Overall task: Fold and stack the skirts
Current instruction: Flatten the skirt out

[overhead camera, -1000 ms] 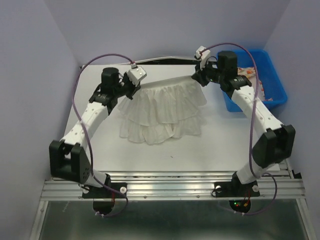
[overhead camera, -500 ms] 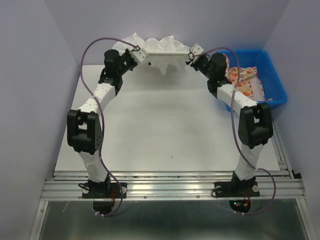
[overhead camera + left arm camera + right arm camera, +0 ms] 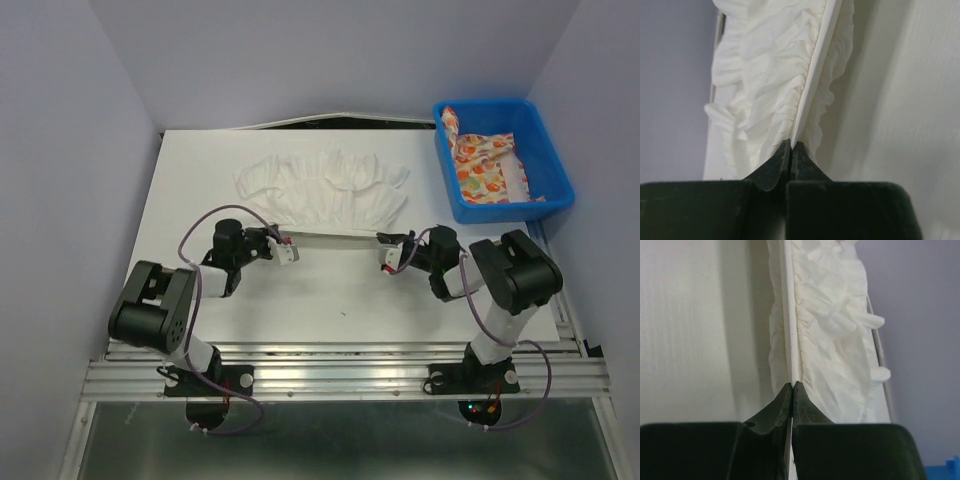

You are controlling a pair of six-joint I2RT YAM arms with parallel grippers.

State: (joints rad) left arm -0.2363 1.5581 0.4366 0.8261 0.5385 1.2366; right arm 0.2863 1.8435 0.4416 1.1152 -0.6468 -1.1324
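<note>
The white ruffled skirt (image 3: pixel 325 190) lies spread on the table, its waistband stretched straight along its near edge. My left gripper (image 3: pixel 290 250) is shut on the left end of the waistband (image 3: pixel 810 90). My right gripper (image 3: pixel 384 252) is shut on the right end of the waistband (image 3: pixel 786 325). Both arms lie low on the table. The cream skirt with orange and red print (image 3: pixel 485 165) lies crumpled in the blue bin (image 3: pixel 555 165) at the far right.
The white table (image 3: pixel 330 295) ends at a metal rail near the arm bases. Purple walls close in the left, back and right sides. The blue bin stands at the back right corner.
Both grippers have pulled the white skirt from high at the back wall down and toward the near side. The skirt now lies spread flat with its waistband nearest me.
</note>
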